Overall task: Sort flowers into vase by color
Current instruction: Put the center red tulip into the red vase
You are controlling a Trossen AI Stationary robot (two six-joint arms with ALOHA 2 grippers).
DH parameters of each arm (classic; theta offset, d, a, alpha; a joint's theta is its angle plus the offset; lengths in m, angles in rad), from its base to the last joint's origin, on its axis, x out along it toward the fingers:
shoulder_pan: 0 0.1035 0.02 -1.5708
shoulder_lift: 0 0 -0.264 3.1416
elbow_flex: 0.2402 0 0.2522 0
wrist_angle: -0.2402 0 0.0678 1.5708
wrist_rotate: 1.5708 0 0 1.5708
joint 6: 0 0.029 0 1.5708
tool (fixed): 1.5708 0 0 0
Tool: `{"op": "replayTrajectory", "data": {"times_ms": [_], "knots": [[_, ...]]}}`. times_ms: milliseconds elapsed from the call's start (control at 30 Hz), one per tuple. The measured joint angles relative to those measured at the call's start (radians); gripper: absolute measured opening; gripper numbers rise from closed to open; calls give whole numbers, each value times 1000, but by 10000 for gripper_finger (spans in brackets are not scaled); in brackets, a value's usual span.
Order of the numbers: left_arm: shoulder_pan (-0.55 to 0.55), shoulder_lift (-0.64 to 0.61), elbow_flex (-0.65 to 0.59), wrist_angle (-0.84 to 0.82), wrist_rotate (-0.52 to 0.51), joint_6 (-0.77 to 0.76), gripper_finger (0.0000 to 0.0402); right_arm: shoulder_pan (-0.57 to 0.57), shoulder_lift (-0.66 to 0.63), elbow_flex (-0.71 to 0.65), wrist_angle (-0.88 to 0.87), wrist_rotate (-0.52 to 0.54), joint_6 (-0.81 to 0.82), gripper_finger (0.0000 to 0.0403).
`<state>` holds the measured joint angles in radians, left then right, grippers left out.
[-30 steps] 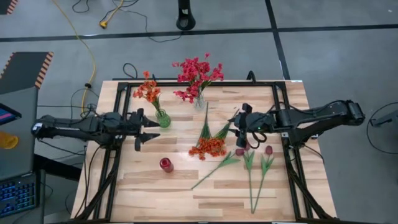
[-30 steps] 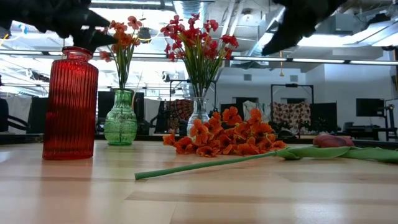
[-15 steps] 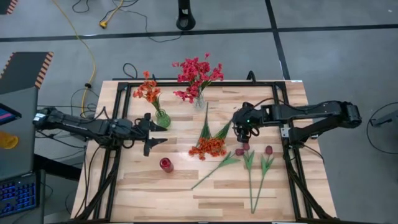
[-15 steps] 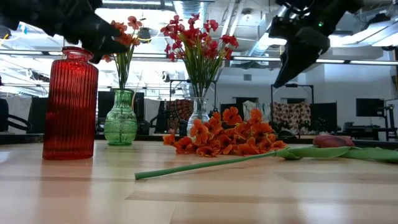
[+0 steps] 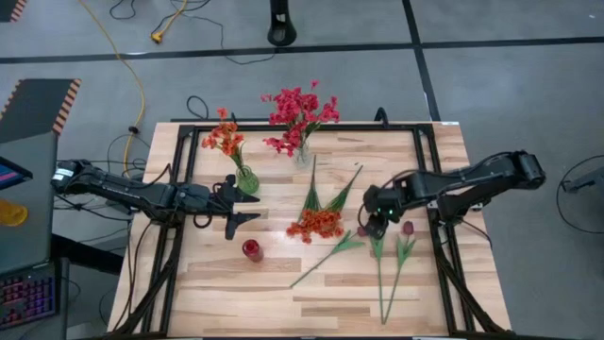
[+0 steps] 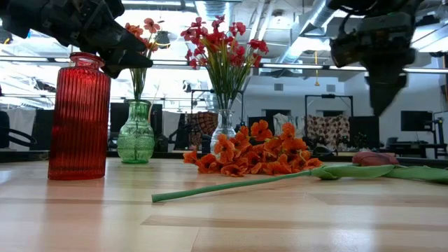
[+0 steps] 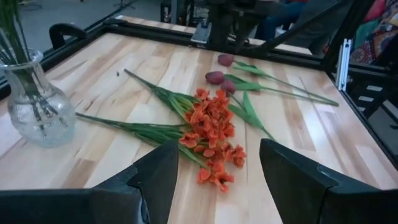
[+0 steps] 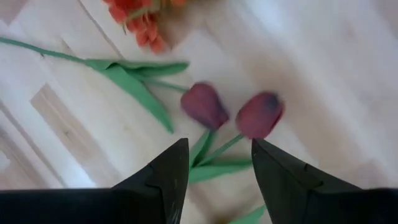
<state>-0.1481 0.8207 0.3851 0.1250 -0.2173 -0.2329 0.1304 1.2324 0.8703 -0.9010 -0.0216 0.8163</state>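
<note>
Orange blossom sprays (image 5: pixel 316 224) lie loose on the middle of the table (image 5: pixel 425 151), stems pointing to the far side. Three dark red tulips lie to their right, buds (image 8: pixel 204 104) (image 8: pixel 259 115) on the wood and stems (image 5: pixel 380 279) running to the near edge. My right gripper (image 8: pixel 214 165) hangs open above two of the buds, pointing down, touching nothing. My left gripper (image 5: pixel 241 210) is open and nearly level, left of the orange sprays (image 7: pixel 211 118) and facing them. A green vase (image 5: pixel 246 179) holds orange flowers, a clear vase (image 5: pixel 302 154) holds pink-red ones, and a red vase (image 5: pixel 252 249) stands near my left gripper.
A black frame (image 5: pixel 283 127) runs around the table top. The red vase (image 6: pixel 79 115) stands just on the near side of my left gripper, the green vase (image 6: pixel 135 133) just on its far side. Bare wood lies along the near edge, left of the tulip stems.
My right gripper has tipped from nearly level to pointing down, rolling as it did, and has gone toward the near edge and lower, over the tulip buds. My left gripper has reached toward the table's right, closer to the orange sprays. No flower has moved.
</note>
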Motion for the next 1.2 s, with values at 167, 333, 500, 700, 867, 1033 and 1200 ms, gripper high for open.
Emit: {"op": "replayTrajectory", "data": {"times_ms": [167,333,500,700,867,1033,1200], "knots": [[0,-1,0,2,0,0,214,108,33,0,-8,0,200,202],[-1,-1,0,5,1,3,214,206,107,0,-5,0,345,202],[-3,-1,0,6,2,4,214,281,201,0,-3,-4,470,202],[-3,-1,0,6,2,4,214,320,283,0,41,-34,558,202],[-3,-1,0,6,2,4,214,322,320,0,114,-37,575,202],[-3,-1,0,6,2,4,214,322,378,0,122,-55,575,202],[-3,-1,0,6,1,4,214,322,425,2,130,-95,575,202]]}}
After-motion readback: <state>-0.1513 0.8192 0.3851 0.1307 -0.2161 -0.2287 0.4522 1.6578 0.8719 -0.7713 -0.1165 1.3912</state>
